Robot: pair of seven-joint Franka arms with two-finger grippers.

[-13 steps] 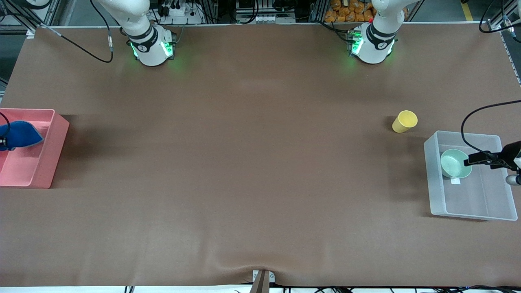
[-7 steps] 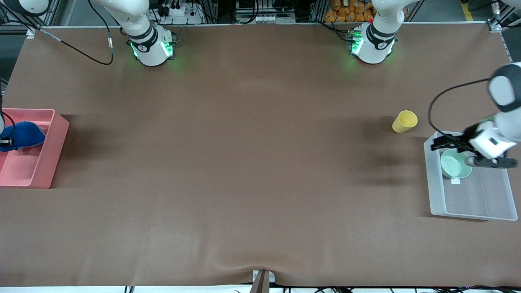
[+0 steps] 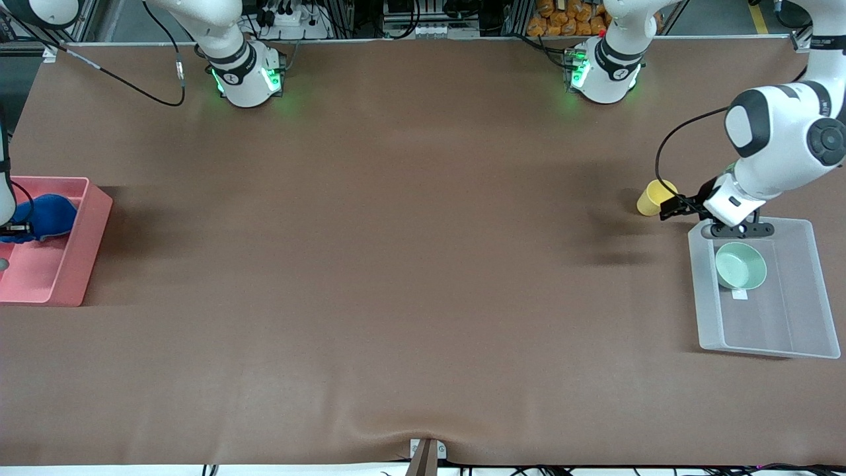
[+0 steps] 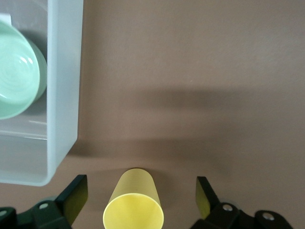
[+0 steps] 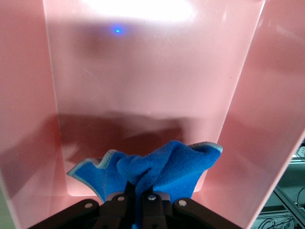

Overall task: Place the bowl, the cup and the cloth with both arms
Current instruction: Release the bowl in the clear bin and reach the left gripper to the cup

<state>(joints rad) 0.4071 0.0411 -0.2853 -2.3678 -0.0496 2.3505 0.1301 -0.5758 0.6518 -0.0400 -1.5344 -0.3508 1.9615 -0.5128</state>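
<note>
The yellow cup stands on the brown table, just outside the clear bin. My left gripper is open right above it; in the left wrist view its fingers stand on either side of the cup, apart from it. The mint-green bowl sits in the clear bin and also shows in the left wrist view. My right gripper is shut on the blue cloth inside the pink bin. In the right wrist view the cloth bunches at the gripper.
The clear bin's wall runs close beside the cup. A small white label lies in the clear bin by the bowl. The pink bin's floor under the cloth is bare. Both arm bases stand at the table's back edge.
My left arm has moved from over the clear bin to the yellow cup, leaving the bowl in the bin. My right gripper has shifted slightly with the cloth in the pink bin.
</note>
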